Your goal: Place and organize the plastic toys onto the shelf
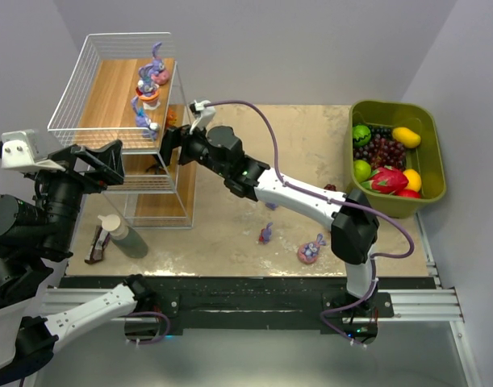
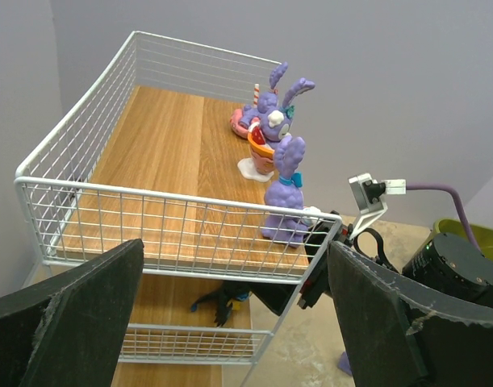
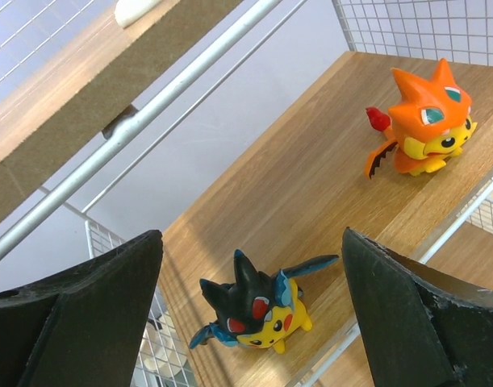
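My right claw (image 3: 248, 234) hangs released at the shelf (image 1: 109, 89), over the black toy (image 3: 254, 310) near the orange toy (image 3: 424, 129); three bunnies (image 1: 149, 85) stand on top, while several purple figures (image 1: 265, 234) wait on the table (image 1: 230, 234)

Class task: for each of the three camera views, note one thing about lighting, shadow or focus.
Top external: soft, even light, only faint shadows on the table. Left wrist: shelf and front purple bunny crisp; left gripper dark, soft-edged. Right wrist: black toy and orange toy sharp; upper board nearest the lens blurred.
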Robot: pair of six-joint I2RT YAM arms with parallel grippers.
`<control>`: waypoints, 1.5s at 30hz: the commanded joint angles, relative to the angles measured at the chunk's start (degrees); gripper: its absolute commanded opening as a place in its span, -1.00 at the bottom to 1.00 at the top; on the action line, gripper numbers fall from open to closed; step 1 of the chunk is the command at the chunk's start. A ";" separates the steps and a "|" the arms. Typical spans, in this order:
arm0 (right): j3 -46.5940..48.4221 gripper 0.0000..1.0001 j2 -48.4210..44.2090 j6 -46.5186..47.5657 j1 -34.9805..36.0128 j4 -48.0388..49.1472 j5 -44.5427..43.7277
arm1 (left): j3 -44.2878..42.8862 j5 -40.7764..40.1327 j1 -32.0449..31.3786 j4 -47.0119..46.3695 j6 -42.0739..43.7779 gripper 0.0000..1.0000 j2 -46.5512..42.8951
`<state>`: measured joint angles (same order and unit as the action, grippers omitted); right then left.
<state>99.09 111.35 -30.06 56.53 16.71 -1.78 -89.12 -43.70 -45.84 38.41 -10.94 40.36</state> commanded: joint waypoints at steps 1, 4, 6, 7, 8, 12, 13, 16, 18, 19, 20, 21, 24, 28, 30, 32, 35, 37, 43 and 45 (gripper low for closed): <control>4.53 0.93 -0.61 -0.96 0.51 1.66 0.64 | 0.09 0.02 -0.12 -1.32 -0.49 0.99 -0.02; 4.80 0.92 -0.52 -0.87 0.51 1.48 0.38 | 0.00 -0.07 -0.21 -1.32 -0.40 0.99 0.07; 5.24 0.91 -0.26 -0.87 0.42 0.96 0.29 | -0.09 -0.07 -0.12 -1.32 -0.40 0.99 0.07; 5.24 0.91 -0.17 -0.87 0.33 0.87 0.20 | -0.09 -0.07 -0.12 -1.32 -0.40 0.99 0.07; 5.24 0.91 -0.08 -0.87 0.33 0.69 0.03 | -0.17 -0.07 -0.12 -1.32 -0.31 0.99 0.07; 5.94 0.91 0.27 -1.14 0.07 0.43 0.11 | 0.00 -0.24 -0.12 -1.15 -0.31 0.99 0.07; 6.03 0.91 0.27 -1.14 -0.11 0.34 0.20 | 0.00 -0.24 -0.12 -1.23 -0.48 0.99 -0.02; 6.12 0.91 0.45 -1.22 -0.28 -0.01 0.55 | 0.26 -0.24 -0.12 -1.24 -0.40 0.99 -0.10; 5.68 0.91 0.27 -1.40 -0.55 0.25 0.64 | 0.26 -0.24 -0.12 -1.24 -0.40 0.99 -0.19; 5.42 0.91 0.10 -1.49 -0.55 0.43 0.64 | 0.26 -0.33 -0.12 -1.15 -0.40 0.99 -0.11; 5.07 0.91 -0.08 -1.49 -0.55 1.04 0.64 | 0.35 -0.33 -0.12 -1.15 -0.40 0.99 -0.19; 4.45 0.91 -0.52 -1.58 -0.55 1.31 0.64 | 0.27 -0.33 -0.12 -1.15 -0.40 0.99 -0.19; 3.66 0.91 -1.04 -1.23 -0.55 1.57 0.64 | 0.26 -0.24 -0.12 -1.24 -0.40 0.99 -0.28; 2.34 0.91 -2.54 -0.70 -0.63 2.01 0.29 | 0.35 -0.42 -0.12 -1.24 -0.49 0.99 -0.19; 1.64 0.91 -2.98 -0.43 -0.63 1.84 0.11 | 0.44 -0.24 -0.21 -1.24 -0.49 0.99 -0.19; 0.93 0.91 -3.86 -0.17 -0.72 2.01 -0.33 | 0.35 -0.24 -0.12 -1.32 -0.57 0.99 -0.19; -0.56 0.91 -5.26 0.18 -0.81 1.92 -0.94 | 0.35 -0.07 -0.12 -1.32 -0.57 0.99 -0.02; -1.79 0.91 -5.88 0.36 -0.90 2.01 -1.47 | 0.35 0.11 -0.12 -1.41 -0.57 0.99 -0.02; -4.60 0.91 -8.60 1.15 -1.16 2.54 -2.09 | 0.27 0.63 -0.12 -1.59 -0.84 0.99 0.25; -5.22 0.91 -9.48 1.24 -1.42 2.54 -2.17 | 0.27 0.72 -0.12 -1.76 -0.84 0.99 0.25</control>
<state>94.83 106.24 -29.98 55.72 15.79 -2.31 -89.12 -43.66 -45.84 38.39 -10.98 40.36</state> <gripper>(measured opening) 0.956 0.994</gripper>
